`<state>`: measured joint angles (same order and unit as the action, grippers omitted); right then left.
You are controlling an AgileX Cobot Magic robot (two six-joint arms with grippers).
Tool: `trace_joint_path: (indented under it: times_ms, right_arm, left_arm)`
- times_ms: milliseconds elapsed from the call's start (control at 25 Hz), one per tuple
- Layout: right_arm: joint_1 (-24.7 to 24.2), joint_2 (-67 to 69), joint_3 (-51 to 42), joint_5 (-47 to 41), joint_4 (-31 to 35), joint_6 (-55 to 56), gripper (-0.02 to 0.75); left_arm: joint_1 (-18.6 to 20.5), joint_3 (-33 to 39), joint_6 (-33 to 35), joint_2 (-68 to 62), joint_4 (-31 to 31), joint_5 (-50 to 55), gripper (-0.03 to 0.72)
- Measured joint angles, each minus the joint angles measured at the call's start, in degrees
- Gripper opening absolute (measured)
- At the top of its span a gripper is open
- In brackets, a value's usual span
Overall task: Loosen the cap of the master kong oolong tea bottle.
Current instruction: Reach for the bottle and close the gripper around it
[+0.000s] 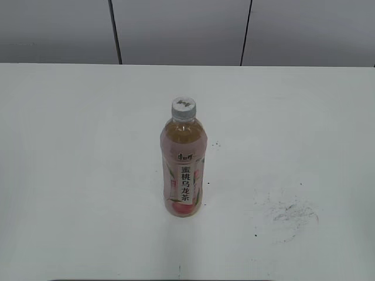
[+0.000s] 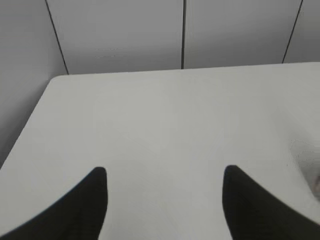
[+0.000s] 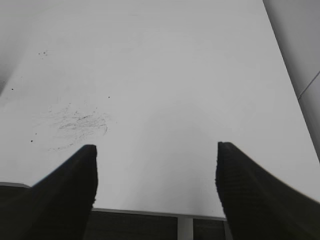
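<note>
The master kong oolong tea bottle (image 1: 183, 170) stands upright near the middle of the white table (image 1: 70, 152) in the exterior view, with pale tea, a pink-and-white peach label and black Chinese characters. Its white-grey cap (image 1: 183, 108) sits on top, with a dark mark. A blurred pink sliver at the right edge of the left wrist view (image 2: 316, 184) may be the bottle. My left gripper (image 2: 165, 172) is open and empty above bare table. My right gripper (image 3: 156, 148) is open and empty above the table's front edge. Neither arm shows in the exterior view.
A patch of dark scuff marks (image 1: 290, 212) lies on the table right of the bottle; it also shows in the right wrist view (image 3: 80, 122). Grey wall panels (image 1: 181, 29) stand behind the table. The table's left edge (image 2: 30, 125) shows in the left wrist view.
</note>
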<state>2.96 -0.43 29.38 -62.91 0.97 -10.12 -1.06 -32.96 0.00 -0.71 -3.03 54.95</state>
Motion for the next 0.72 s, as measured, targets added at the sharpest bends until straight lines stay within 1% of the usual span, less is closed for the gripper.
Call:
trace_joint_path:
  times_ms: [120,280,400,520,600,720]
  right_arm:
    - [0.0,0.0,0.0,0.0,0.0,0.0,0.554]
    - [0.0,0.0,0.0,0.0,0.0,0.0,0.554]
    - [0.0,0.0,0.0,0.0,0.0,0.0,0.554]
    - [0.0,0.0,0.0,0.0,0.0,0.0,0.554]
    - [0.0,0.0,0.0,0.0,0.0,0.0,0.554]
    - [0.0,0.0,0.0,0.0,0.0,0.0,0.554]
  left_arm:
    - [0.0,0.0,0.0,-2.3,3.0,-6.0,0.438]
    - [0.0,0.1,0.0,-6.4,11.2,-15.8,0.438]
    - [-0.2,0.1,0.0,-9.9,15.0,-22.7,0.438]
    - [-1.6,0.3,1.3,-15.1,17.3,-28.4,0.438]
    - [-2.6,0.3,3.6,-20.5,18.5,-31.0,0.445]
    - [-4.5,0.3,10.6,-29.5,22.4,-35.5,0.485]
